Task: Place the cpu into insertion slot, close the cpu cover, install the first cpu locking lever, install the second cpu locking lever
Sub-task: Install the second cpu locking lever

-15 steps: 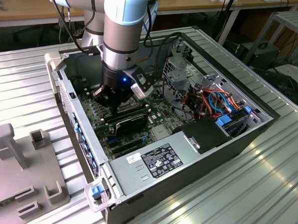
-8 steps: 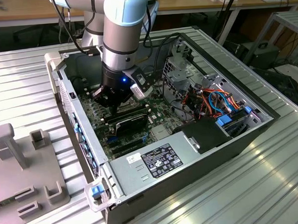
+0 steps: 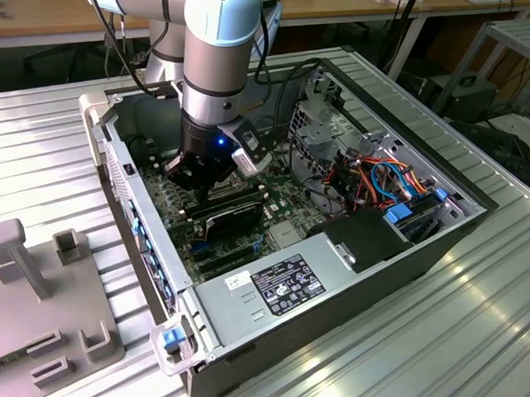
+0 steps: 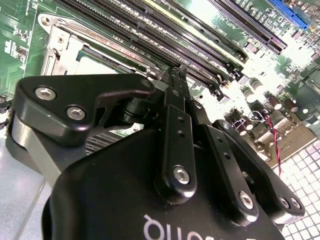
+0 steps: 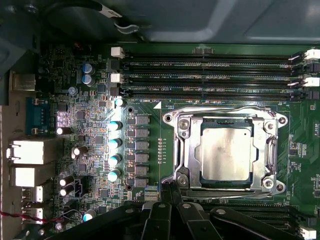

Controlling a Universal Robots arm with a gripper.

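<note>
The cpu [image 5: 226,151] sits flat in the insertion slot [image 5: 182,152], its silvery-grey top plate showing through the square window of the cpu cover [image 5: 225,116], which lies closed down over it. A thin locking lever [image 5: 220,109] runs along the far edge of the cover frame, on the side away from the jaws [image 5: 169,187]. The jaws are together, their black tips meeting in a narrow point with nothing between them, and that point stands just beside the socket's near corner, at the edge of the silver frame. In the second wrist view the same joined jaws [image 4: 176,75] reach toward the long black memory slots [image 4: 165,35], with a corner of the metal socket frame [image 4: 55,42] off to one side. Beyond the socket from the jaws, more memory slots [image 5: 210,75] run across the green circuit board [image 5: 150,112]. In the exterior view the arm [image 3: 218,67] reaches down into the open computer case [image 3: 410,244], which rests on a ribbed metal desk [image 3: 485,329], with a grey fixture block [image 3: 39,299] at the exterior view's left.
</note>
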